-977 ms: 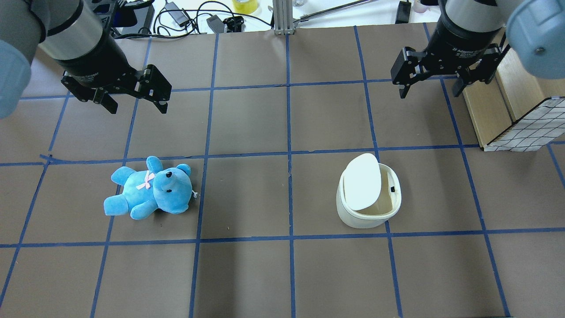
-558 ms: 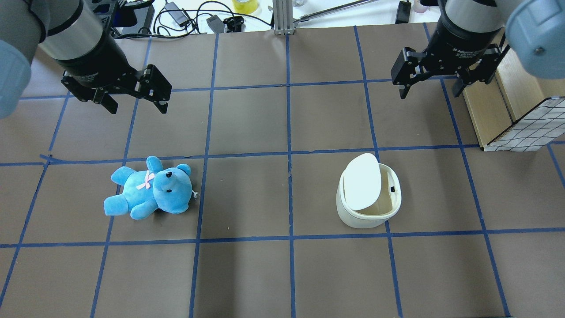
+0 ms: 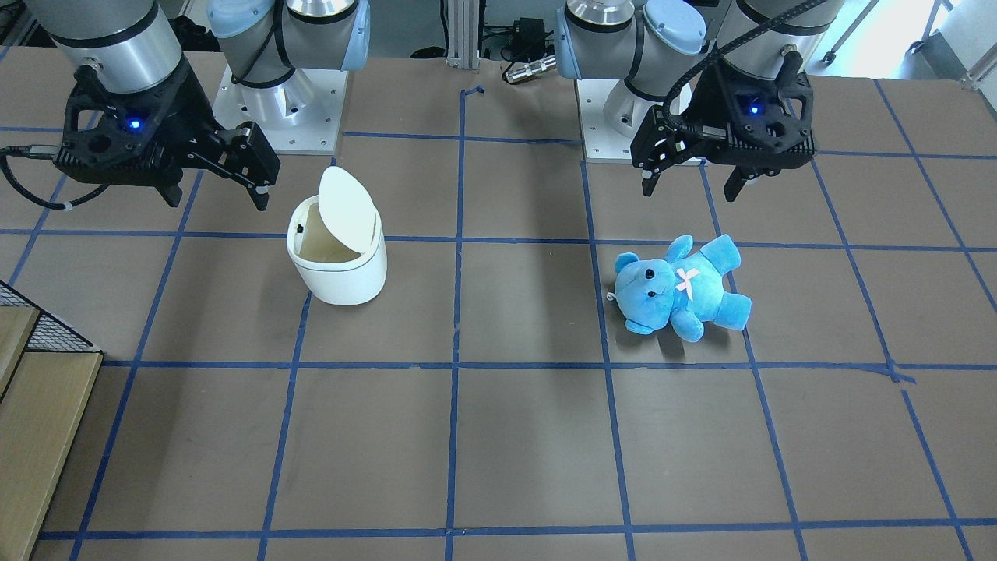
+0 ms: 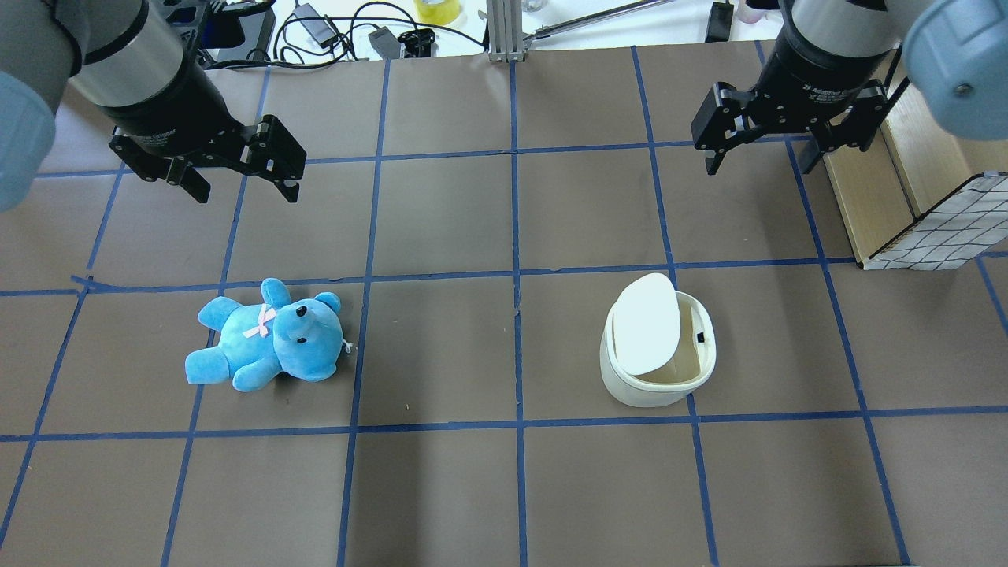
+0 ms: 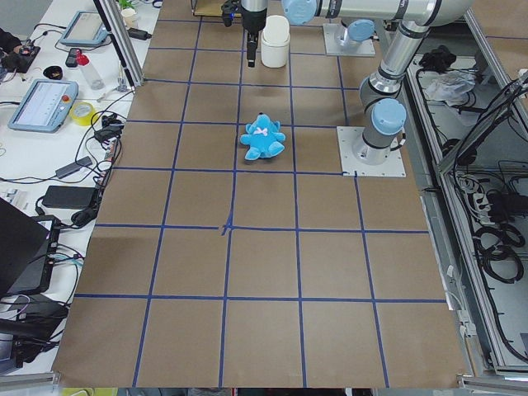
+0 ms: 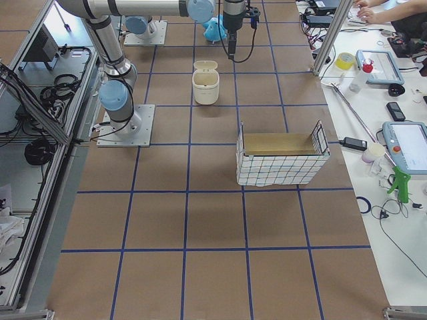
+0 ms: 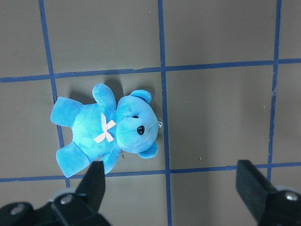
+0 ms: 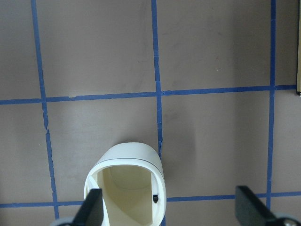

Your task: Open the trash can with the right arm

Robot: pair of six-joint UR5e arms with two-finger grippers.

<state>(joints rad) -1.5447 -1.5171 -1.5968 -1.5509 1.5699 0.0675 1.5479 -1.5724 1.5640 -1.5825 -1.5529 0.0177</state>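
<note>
The white trash can (image 4: 657,370) stands right of the table's middle, its flip lid (image 4: 646,323) tilted up and the beige inside showing. It also shows in the front view (image 3: 343,273) and the right wrist view (image 8: 127,162). My right gripper (image 4: 760,157) is open and empty, hovering beyond the can and apart from it; in the front view the right gripper (image 3: 214,191) is just left of the lid. My left gripper (image 4: 246,185) is open and empty above the blue plush bear (image 4: 268,339).
A wire-mesh box (image 4: 929,205) with a wooden lining stands at the table's right edge, close beside my right gripper. Cables and adapters (image 4: 339,31) lie past the far edge. The bear (image 7: 110,132) lies on its back left of middle.
My right gripper has shifted slightly to the left. The can, its raised lid, the bear and my left gripper have not moved.
</note>
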